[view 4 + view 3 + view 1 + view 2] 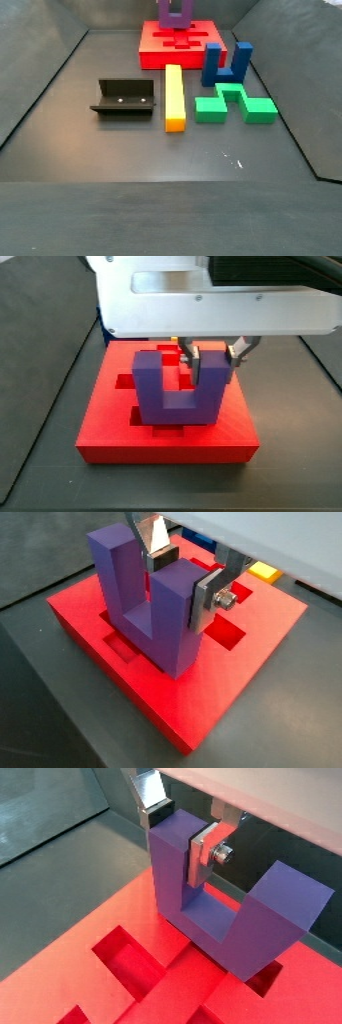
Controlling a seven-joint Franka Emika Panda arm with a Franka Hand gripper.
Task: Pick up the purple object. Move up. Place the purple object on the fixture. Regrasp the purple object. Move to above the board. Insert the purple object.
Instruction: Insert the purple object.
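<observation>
The purple object (144,607) is a violet U-shaped block held prongs-up over the red board (201,702). Its base is over the board's cutouts, not yet in them, as both wrist views show (221,918). My gripper (181,577) is shut on one prong near its top, a silver finger (201,853) flat against the outer face and the dark pad on the notch side. In a side view the gripper (211,356) hangs straight over the block (174,391) and the board (167,436). The black fixture (123,98) stands apart on the floor, nearer the front.
A yellow bar (174,95) lies beside the fixture. A dark blue U-shaped block (227,65) and a green piece (235,104) sit to the right of it, in front of the board (181,42). Dark walls enclose the floor.
</observation>
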